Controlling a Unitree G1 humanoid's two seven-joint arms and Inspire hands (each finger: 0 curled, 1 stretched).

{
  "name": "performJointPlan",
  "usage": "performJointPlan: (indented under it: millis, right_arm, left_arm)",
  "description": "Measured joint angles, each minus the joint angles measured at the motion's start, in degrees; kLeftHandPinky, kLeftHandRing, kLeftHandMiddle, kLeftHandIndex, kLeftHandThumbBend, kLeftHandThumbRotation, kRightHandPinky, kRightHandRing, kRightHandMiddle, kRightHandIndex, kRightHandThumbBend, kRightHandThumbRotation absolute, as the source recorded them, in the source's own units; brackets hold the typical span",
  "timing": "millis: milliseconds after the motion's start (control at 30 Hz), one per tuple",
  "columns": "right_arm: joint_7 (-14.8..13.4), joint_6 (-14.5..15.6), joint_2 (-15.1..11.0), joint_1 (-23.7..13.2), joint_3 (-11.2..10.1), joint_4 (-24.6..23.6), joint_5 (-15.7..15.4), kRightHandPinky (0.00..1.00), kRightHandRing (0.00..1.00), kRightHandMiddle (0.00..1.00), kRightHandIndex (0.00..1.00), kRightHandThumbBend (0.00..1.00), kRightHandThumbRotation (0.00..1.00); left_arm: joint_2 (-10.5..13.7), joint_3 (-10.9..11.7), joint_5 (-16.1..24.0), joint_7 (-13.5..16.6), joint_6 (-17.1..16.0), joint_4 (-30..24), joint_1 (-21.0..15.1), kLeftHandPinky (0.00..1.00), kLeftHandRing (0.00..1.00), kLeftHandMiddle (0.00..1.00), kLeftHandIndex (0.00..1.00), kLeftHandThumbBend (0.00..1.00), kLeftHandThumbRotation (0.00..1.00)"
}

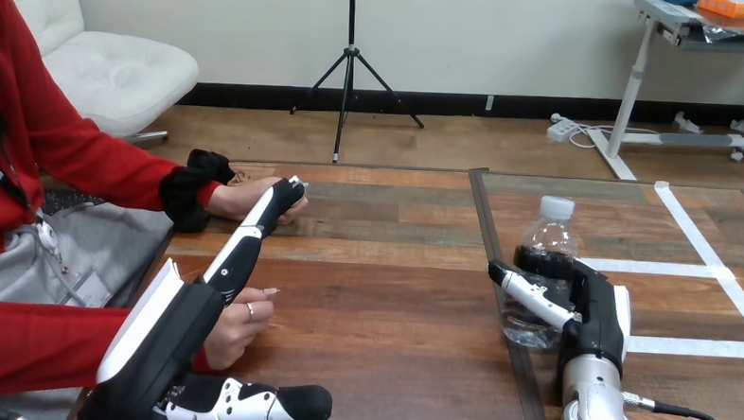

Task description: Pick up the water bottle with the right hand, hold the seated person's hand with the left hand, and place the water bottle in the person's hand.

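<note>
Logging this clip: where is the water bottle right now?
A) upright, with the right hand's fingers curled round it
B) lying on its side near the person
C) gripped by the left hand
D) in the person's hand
A: the water bottle stands upright at the view's right, with the right hand curled round it.

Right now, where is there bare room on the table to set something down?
The broad bare stretch of table lies between the left hand and the water bottle, which the right hand grips. The left side is crowded with the person's far hand and near hand.
</note>
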Motion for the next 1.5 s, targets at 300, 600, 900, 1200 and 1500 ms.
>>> performJointPlan:
  millis: [300,600,900,1200,1500]
  right_arm:
    - [0.72,0.01,0.05,0.0,-0.39,0.0,0.42,0.3,0.31,0.33,0.32,0.76,0.0]
    - [1.21,0.01,0.05,0.0,-0.58,0.0,0.78,0.3,0.32,0.33,0.32,0.75,0.0]
    - [1.74,0.01,0.02,0.0,-0.63,0.0,0.79,0.31,0.32,0.33,0.32,0.74,0.0]
    - [3.43,0.0,-0.12,0.0,-0.67,0.0,0.91,0.32,0.34,0.35,0.32,0.73,0.0]
    - [4.19,-0.12,-0.12,0.0,-0.43,0.0,0.74,0.33,0.34,0.35,0.32,0.73,0.0]
  left_arm:
    - [-0.02,0.0,0.0,0.0,0.01,0.01,-0.13,1.0,1.0,1.0,1.0,1.0,0.63]
    - [-0.04,-0.02,-0.05,-0.02,-0.02,0.27,-0.61,1.0,1.0,1.0,1.0,1.0,0.62]
    - [-0.12,-0.04,-0.05,-0.03,-0.01,0.75,-1.3,1.0,1.0,1.0,1.0,1.0,0.61]
    - [-0.32,-0.06,-0.01,-0.02,0.11,0.76,-1.65,1.0,1.0,1.0,1.0,1.0,0.6]
    - [-0.88,-0.06,0.77,0.22,0.64,0.75,-1.69,1.0,1.0,1.0,1.0,1.0,0.59]
